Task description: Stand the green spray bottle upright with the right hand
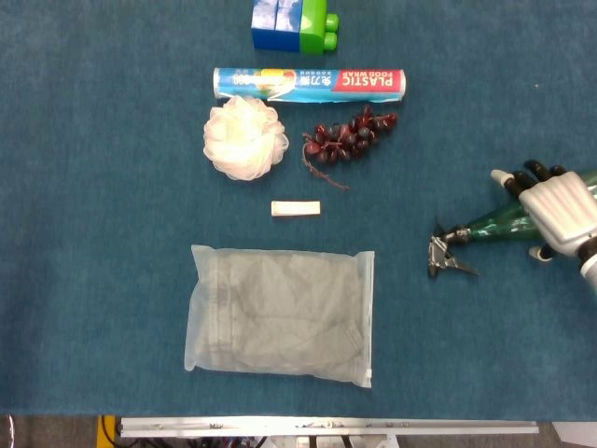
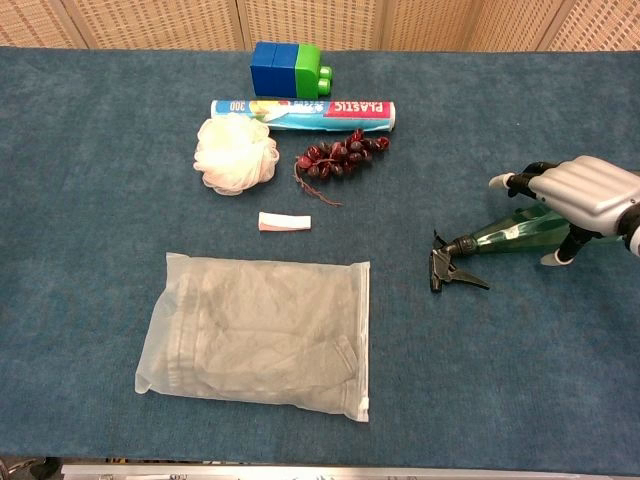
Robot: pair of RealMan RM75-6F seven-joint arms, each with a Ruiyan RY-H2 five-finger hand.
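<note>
On the blue-carpeted table (image 2: 90,150), the translucent green plastic spray bottle (image 2: 515,232) is seen lying flat, its long axis run nine-to-three with the black trigger head at nine, while the white right hand (image 2: 580,195) is arched over its body, fingers (image 2: 520,180) curled but whether clamped cannot be told.

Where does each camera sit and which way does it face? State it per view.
Head view: high above, looking almost straight down on the table; only the right hand shows, over the green spray bottle.
Chest view: lower, looking forward across the table to a woven wall; same right hand.
Both share the bottle, plastic wrap box and grapes.
</note>
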